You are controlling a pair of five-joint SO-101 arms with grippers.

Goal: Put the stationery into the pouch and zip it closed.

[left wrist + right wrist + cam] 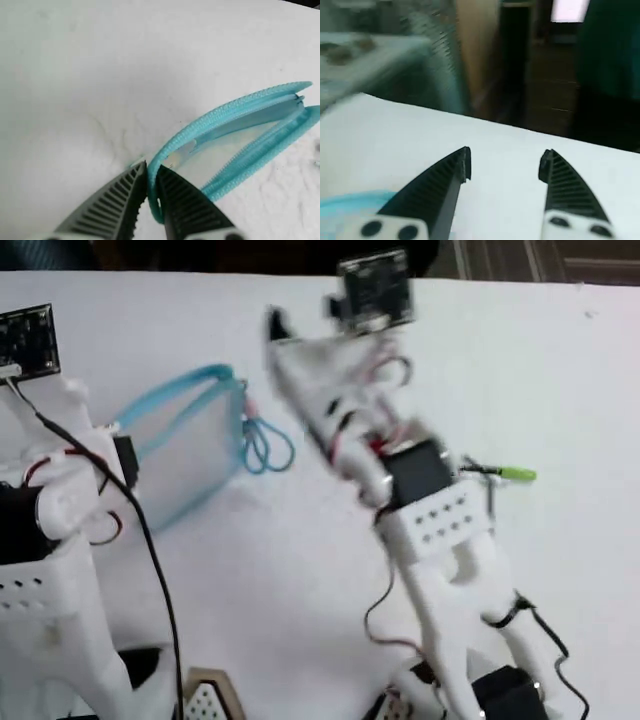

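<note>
Worktop (300,580): plain white, no pattern.

Pouch (185,435), toward the left edge: clear panels with a faint blue tint, bordered by a turquoise zip band with fine ribbed teeth. Cord loop (265,445): matching turquoise.

Pen (515,474), toward the right edge: lime green, with a dark thin end.

Left claw (150,172): dark grey to black, ridged inner faces.

Right claw (505,162): black, the same ridging, on white mounts with dark holes.

Right arm (440,530) and left arm (50,580): white shells, black motor blocks, red and black wiring.
</note>
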